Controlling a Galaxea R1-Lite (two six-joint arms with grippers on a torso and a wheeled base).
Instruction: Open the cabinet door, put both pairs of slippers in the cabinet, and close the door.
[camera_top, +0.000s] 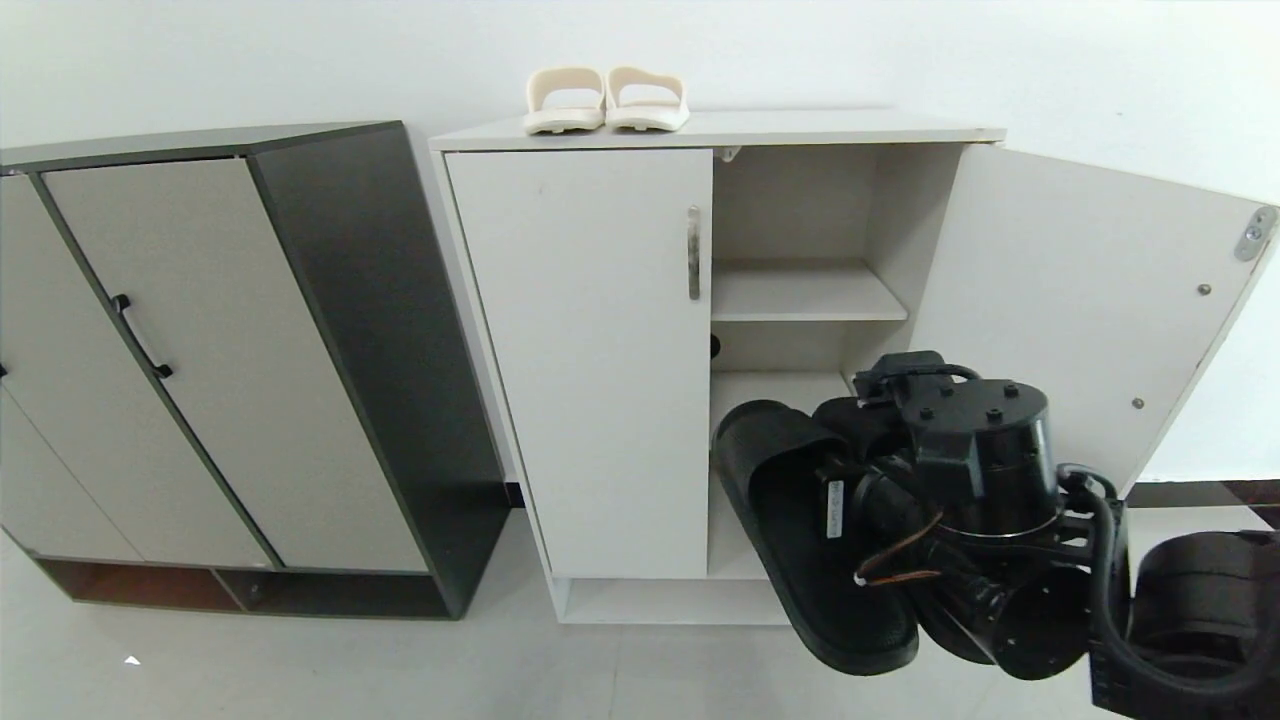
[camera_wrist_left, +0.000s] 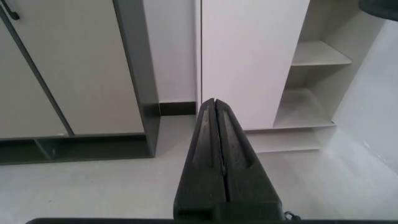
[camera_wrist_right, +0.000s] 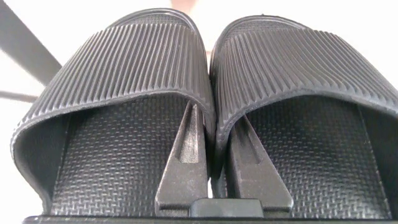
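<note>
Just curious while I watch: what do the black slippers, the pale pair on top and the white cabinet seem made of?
Black slippers: probably soft rubber or foam, matte; ribbed straps and a finely embossed footbed suggest moulding. Cream slippers: likely similar moulded foam, smooth and matte. White cabinet: apparently laminated board, smooth, faintly glossy, judging by its flat, square-edged panels.
</note>
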